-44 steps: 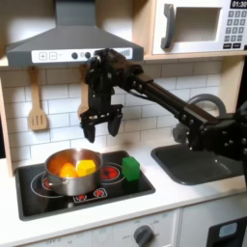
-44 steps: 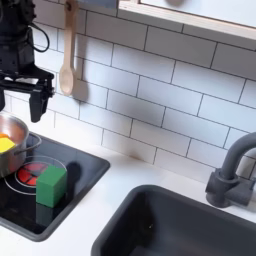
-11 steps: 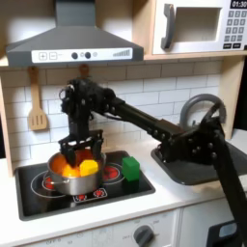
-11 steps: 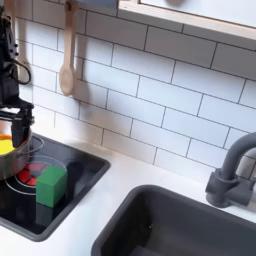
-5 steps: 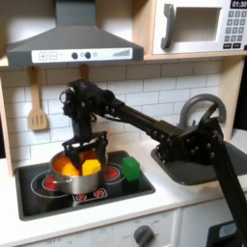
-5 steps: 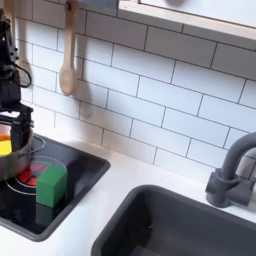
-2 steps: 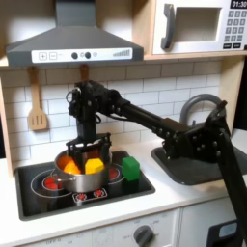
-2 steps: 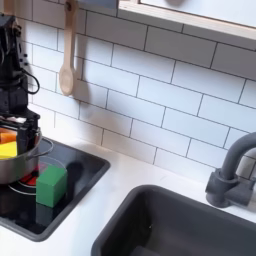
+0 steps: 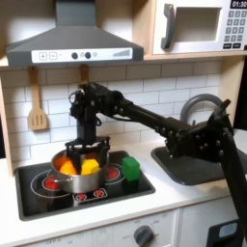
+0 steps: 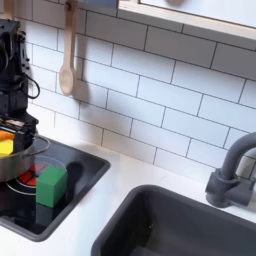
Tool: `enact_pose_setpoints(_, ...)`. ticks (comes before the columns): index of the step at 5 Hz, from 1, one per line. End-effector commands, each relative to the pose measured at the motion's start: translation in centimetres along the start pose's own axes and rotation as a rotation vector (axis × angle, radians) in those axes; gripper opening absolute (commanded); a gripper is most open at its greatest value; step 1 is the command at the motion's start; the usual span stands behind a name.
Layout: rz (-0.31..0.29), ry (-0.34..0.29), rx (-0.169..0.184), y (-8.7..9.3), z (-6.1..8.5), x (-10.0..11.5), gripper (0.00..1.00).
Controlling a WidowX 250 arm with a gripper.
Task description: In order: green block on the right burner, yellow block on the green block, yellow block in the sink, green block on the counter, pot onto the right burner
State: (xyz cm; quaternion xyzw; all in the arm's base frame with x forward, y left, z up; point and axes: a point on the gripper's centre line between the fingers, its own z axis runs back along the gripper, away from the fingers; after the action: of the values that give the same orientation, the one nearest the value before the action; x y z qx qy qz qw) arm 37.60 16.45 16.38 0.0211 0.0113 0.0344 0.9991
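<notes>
- The hand (image 9: 85, 151) is hanging straight down over the pot (image 9: 69, 174) in the first exterior view, its two black fingers (image 9: 69, 151) spread apart and reaching down to the pot's rim.
- The fingers are standing to either side of the yellow block (image 9: 90, 166), which is sitting inside the pot next to a rounder orange piece (image 9: 68, 167).
- The hand is parted, not clenched; whether the fingers are actually touching the yellow block cannot be told from either exterior view.
- In the second exterior view the hand (image 10: 14, 122) is showing at the left edge, low over the pot (image 10: 22, 164), with a bit of the yellow block (image 10: 5, 147) visible beneath it.
- The pot is standing on the burner at the first exterior view's left side of the black cooktop (image 9: 135, 185).
- The green block (image 9: 130, 169) is resting on the burner at the first exterior view's right, just beside the pot and apart from it.
- In the second exterior view the green block (image 10: 51, 185) is sitting upright on the cooktop (image 10: 75, 188), near the pot.
- The sink (image 10: 150, 215) is lying well apart from the cooktop, at the second exterior view's right, with its faucet (image 10: 234, 165) arching behind it.
- The off-white table (image 10: 120, 172) is running between cooktop and sink.
- A wooden spoon (image 10: 67, 60) is hanging on the tiled wall.
</notes>
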Motion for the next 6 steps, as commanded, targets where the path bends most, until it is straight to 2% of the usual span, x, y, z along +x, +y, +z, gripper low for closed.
enact_pose_setpoints(1,-0.007,0.004,0.014,-0.1,0.0,-0.1,1.00)
enact_pose_setpoints(2,0.012,0.014,0.012,0.0,0.0,-0.1,0.84)
enact_pose_setpoints(3,0.018,0.028,0.003,-0.1,-0.2,-0.3,0.00)
enact_pose_setpoints(6,0.049,0.016,-0.008,-0.3,1.0,0.3,0.00)
